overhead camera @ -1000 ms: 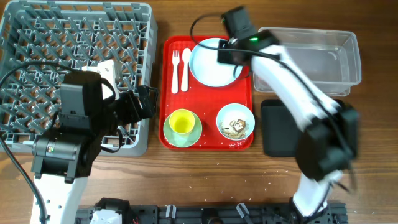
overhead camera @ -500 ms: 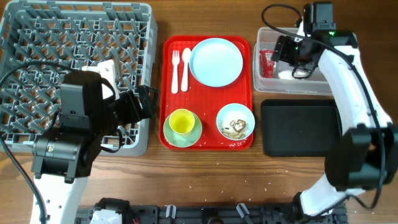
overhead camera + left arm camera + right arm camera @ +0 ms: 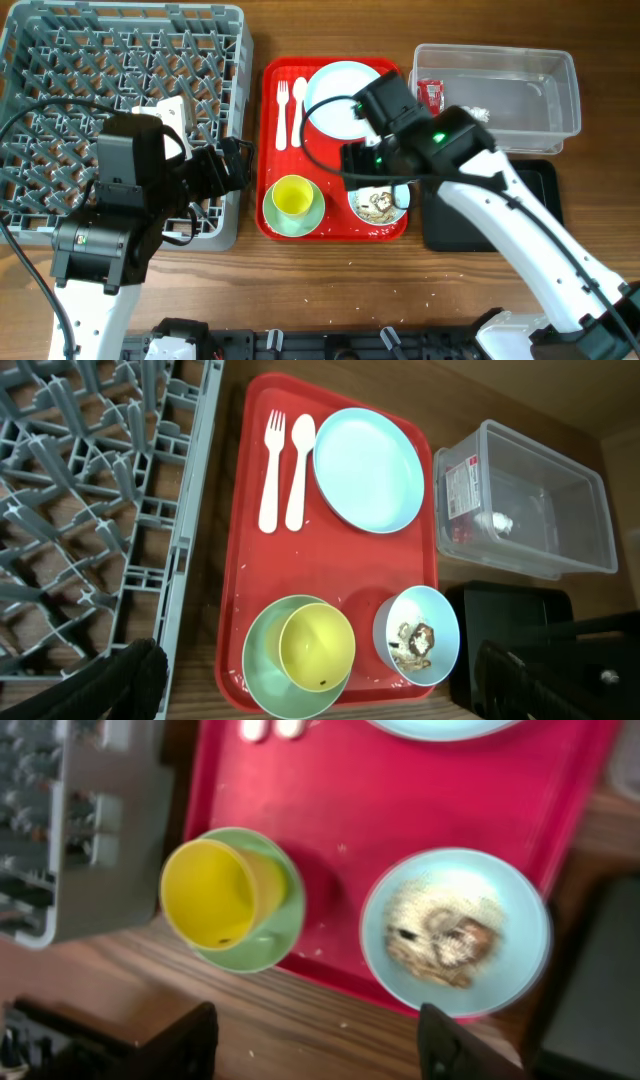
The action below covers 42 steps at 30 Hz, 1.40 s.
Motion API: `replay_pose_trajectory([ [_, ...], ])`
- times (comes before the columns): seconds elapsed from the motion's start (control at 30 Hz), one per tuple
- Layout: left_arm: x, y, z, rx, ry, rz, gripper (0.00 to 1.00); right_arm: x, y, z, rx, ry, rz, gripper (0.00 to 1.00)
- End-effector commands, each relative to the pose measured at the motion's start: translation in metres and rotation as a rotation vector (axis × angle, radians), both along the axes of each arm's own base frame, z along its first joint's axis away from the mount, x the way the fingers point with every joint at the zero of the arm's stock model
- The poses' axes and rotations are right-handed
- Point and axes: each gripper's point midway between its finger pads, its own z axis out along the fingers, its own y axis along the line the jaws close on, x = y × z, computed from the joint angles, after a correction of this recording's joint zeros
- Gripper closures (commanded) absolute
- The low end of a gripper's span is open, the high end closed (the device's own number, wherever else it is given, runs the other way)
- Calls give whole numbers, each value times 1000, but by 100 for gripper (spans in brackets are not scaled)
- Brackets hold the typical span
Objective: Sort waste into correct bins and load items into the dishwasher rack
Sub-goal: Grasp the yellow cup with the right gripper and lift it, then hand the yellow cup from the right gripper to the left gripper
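Observation:
The grey dishwasher rack [image 3: 120,60] fills the left side, and my left gripper [image 3: 320,690] hangs open over its right edge, holding nothing. The red tray [image 3: 335,150] carries a white fork [image 3: 282,112], a spoon [image 3: 297,112] and a pale plate [image 3: 335,85]. It also holds a yellow cup [image 3: 291,196] standing in the mint-green bowl [image 3: 312,216]. A light-blue bowl [image 3: 455,930] contains food scraps [image 3: 440,935]. My right gripper [image 3: 320,1050] hovers open and empty above the tray's middle. A red sachet [image 3: 430,93] and a white napkin [image 3: 478,115] lie in the clear tub [image 3: 560,60].
The black tray [image 3: 440,225] lies in front of the clear tub, with my right arm [image 3: 500,200] crossing over it. Small crumbs dot the wooden table in front of the red tray. Cables run from the left arm across the rack.
My right arm swung from the plate to the clear tub, opened there, then came back over the red tray's middle. The sachet now lies in the tub. The left arm is still.

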Motion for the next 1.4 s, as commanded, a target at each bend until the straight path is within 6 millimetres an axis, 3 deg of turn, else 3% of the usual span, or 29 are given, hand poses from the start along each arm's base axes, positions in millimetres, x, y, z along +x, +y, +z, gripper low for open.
replay_pose_trajectory([
  [0.0,2,-1,8,6,-26,-6,0,-20,42,-21,97,41,78,53],
  [0.07,2,-1,8,7,-26,-6,0,-22,52,-39,112,46,25,60],
  [0.23,2,-1,8,6,-26,-6,0,-6,67,-94,157,10,-57,62],
  [0.37,2,-1,9,6,-26,-6,0,1,76,-122,150,33,-57,63],
  [0.4,2,-1,9,6,-26,-6,0,0,78,-127,148,46,-54,66],
  [0.43,2,-1,8,6,-26,-6,0,-3,79,-134,148,73,-47,76],
  [0.47,2,-1,8,6,-26,-6,0,-6,80,-135,151,90,-39,86],
  [0.53,2,-1,8,6,-26,-6,0,-7,79,-132,152,91,-40,94],
  [0.63,-10,-6,1,-16,31,-36,0,-2,75,-112,183,54,-51,96],
  [0.73,-11,-6,-1,-17,40,-39,0,6,51,-76,222,11,-104,95],
  [0.83,-13,-17,4,-64,33,-83,0,14,23,-18,336,-84,-110,96],
  [0.9,-16,-39,18,-179,8,-188,0,14,13,20,436,-153,-53,96],
  [0.97,-21,-70,47,-377,-38,-378,0,0,12,70,599,-254,131,95],
  [1.03,-30,-90,74,-554,-70,-568,0,-14,11,94,686,-282,222,96],
  [1.2,-51,-105,100,-844,-10,-878,0,-48,23,141,912,-347,528,96],
  [1.3,-57,-105,107,-891,-7,-938,0,-69,27,168,1032,-384,699,96],
  [1.37,-58,-106,107,-891,-6,-940,0,-65,28,176,1048,-398,693,96],
])
